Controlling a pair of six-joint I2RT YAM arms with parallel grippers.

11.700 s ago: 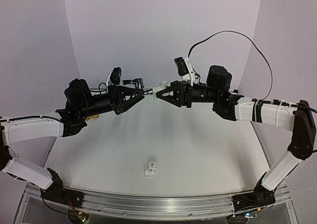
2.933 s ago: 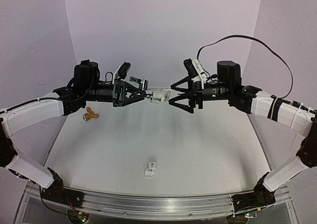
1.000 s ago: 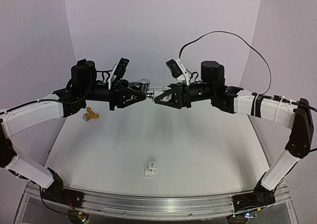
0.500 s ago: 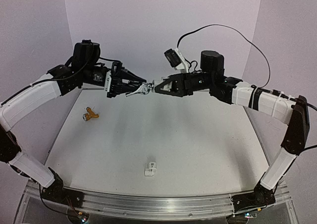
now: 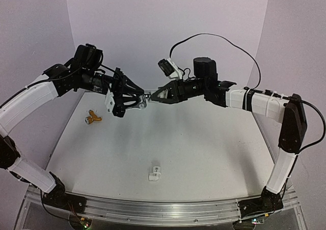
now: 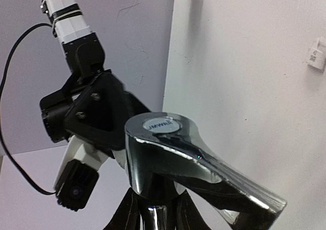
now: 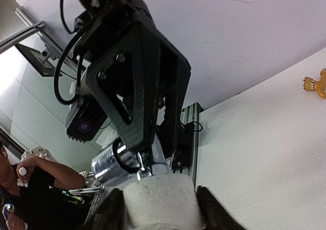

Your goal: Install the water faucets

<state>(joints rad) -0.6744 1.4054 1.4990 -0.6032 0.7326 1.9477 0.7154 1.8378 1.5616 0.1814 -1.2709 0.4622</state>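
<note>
silver faucet (image 6: pixel 168 153) base cut off below, brass faucet (image 7: pixel 316 84) cropped at edge

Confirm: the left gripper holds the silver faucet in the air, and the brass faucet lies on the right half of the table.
Wrong half: the top view shows the brass faucet on the left half of the table. The rest is right.

Silver faucet (image 6: pixel 168 153): mirror-glossy chrome metal, smooth. Brass faucet (image 5: pixel 92 118), 9 o'clock on table (image 5: pixel 204 153): gold-toned metal, sheen too small to judge. White fitting (image 7: pixel 160 202): matt, grainy plastic. Table: matt white, smooth.
</note>
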